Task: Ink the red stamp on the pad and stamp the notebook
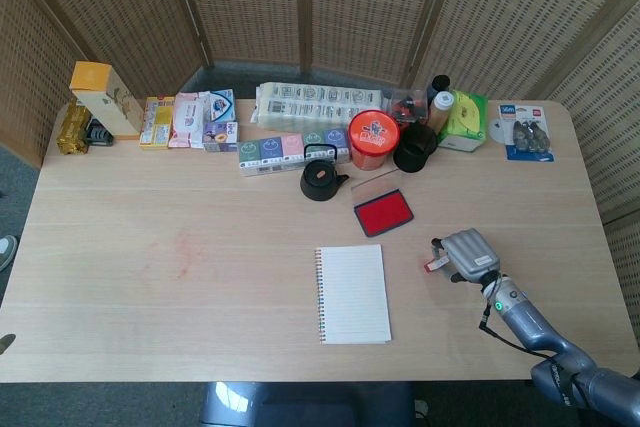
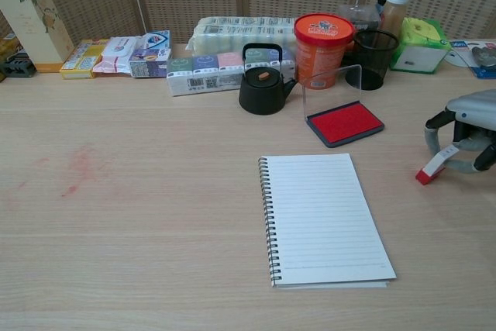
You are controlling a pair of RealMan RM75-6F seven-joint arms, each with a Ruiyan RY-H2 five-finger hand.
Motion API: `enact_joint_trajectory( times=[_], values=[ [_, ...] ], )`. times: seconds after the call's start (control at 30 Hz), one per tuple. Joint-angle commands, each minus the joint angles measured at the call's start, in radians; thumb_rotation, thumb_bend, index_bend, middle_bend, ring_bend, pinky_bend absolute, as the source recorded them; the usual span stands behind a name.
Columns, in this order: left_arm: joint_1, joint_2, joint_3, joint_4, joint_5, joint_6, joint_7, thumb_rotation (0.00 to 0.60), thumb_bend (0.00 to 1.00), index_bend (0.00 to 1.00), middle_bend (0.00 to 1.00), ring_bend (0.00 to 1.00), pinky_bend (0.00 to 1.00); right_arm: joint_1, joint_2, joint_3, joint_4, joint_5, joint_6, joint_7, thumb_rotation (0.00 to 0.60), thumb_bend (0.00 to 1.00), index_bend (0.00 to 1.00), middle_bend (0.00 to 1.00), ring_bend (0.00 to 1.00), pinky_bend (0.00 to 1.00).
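The red stamp (image 2: 431,170) is a small white piece with a red base. It leans at a tilt at the table's right, its red end touching the wood. My right hand (image 2: 469,125) curls over it from the right and holds its white upper end between the fingers. In the head view the stamp (image 1: 433,266) pokes out to the left of the right hand (image 1: 468,255). The open spiral notebook (image 2: 325,218) lies flat to the left of the stamp. The red ink pad (image 2: 345,122) sits uncovered behind the notebook, with its clear lid (image 2: 332,87) raised. The tip of my left hand shows at the head view's left edge.
A black teapot (image 2: 263,83), an orange tub (image 2: 323,48) and a black mesh cup (image 2: 374,58) stand just behind the pad. Boxes and packets line the table's far edge (image 1: 300,107). A faint red smear (image 2: 77,168) marks the wood at left.
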Motion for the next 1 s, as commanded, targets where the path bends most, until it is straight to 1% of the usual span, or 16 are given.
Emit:
enact_joint_trajectory(
  times=[0.03, 0.27, 0.37, 0.4, 0.5, 0.6, 0.7, 0.73, 0.83, 0.9, 1.0],
  values=[
    [0.000, 0.000, 0.000, 0.000, 0.001, 0.000, 0.002, 0.600, 0.03, 0.00, 0.00, 0.00, 0.04, -0.001, 0.000, 0.001, 0.000, 0.002, 0.002, 0.000, 0.600, 0.42, 0.58, 0.96, 1.00, 1.00],
    [0.000, 0.000, 0.001, -0.001, 0.001, 0.000, 0.002, 0.600, 0.03, 0.00, 0.00, 0.00, 0.04, -0.003, 0.003, 0.008, -0.011, 0.019, -0.001, -0.011, 0.600, 0.44, 0.59, 0.96, 1.00, 1.00],
    [-0.001, 0.000, 0.001, 0.000, 0.002, -0.001, 0.003, 0.600, 0.03, 0.00, 0.00, 0.00, 0.04, -0.004, 0.014, 0.015, -0.034, 0.032, -0.001, -0.026, 0.600, 0.45, 0.59, 0.96, 1.00, 1.00],
    [-0.001, 0.000, 0.002, -0.001, 0.003, -0.002, 0.003, 0.600, 0.03, 0.00, 0.00, 0.00, 0.04, -0.004, 0.022, 0.020, -0.051, 0.038, -0.001, -0.037, 0.600, 0.45, 0.59, 0.96, 1.00, 1.00],
    [-0.004, 0.000, 0.004, -0.002, 0.007, -0.007, 0.008, 0.600, 0.03, 0.00, 0.00, 0.00, 0.04, 0.010, 0.081, 0.054, -0.175, 0.095, -0.022, -0.108, 0.600, 0.46, 0.59, 0.96, 1.00, 1.00],
    [-0.001, 0.000, 0.006, -0.001, 0.012, -0.001, 0.004, 0.600, 0.03, 0.00, 0.00, 0.00, 0.04, 0.036, 0.129, 0.101, -0.298, 0.202, -0.058, -0.229, 0.600, 0.46, 0.59, 0.96, 1.00, 1.00],
    [0.001, 0.001, 0.007, 0.002, 0.015, 0.004, -0.003, 0.600, 0.03, 0.00, 0.00, 0.00, 0.04, 0.068, 0.150, 0.137, -0.389, 0.339, -0.075, -0.378, 0.600, 0.46, 0.59, 0.96, 1.00, 1.00],
    [0.001, 0.002, 0.008, 0.003, 0.016, 0.004, -0.006, 0.600, 0.03, 0.00, 0.00, 0.00, 0.04, 0.084, 0.151, 0.152, -0.420, 0.401, -0.075, -0.431, 0.600, 0.46, 0.59, 0.96, 1.00, 1.00],
    [0.000, 0.003, 0.008, 0.005, 0.017, 0.002, -0.009, 0.600, 0.03, 0.00, 0.00, 0.00, 0.04, 0.126, 0.143, 0.171, -0.468, 0.549, -0.063, -0.552, 0.600, 0.46, 0.59, 0.96, 1.00, 1.00],
    [-0.001, 0.004, 0.008, 0.006, 0.016, 0.000, -0.012, 0.600, 0.03, 0.00, 0.00, 0.00, 0.04, 0.171, 0.124, 0.179, -0.492, 0.678, -0.034, -0.657, 0.600, 0.46, 0.59, 0.96, 1.00, 1.00],
    [-0.002, 0.005, 0.007, 0.008, 0.013, -0.002, -0.018, 0.600, 0.03, 0.00, 0.00, 0.00, 0.04, 0.226, 0.094, 0.184, -0.507, 0.819, 0.010, -0.764, 0.600, 0.46, 0.59, 0.96, 1.00, 1.00]
  ],
)
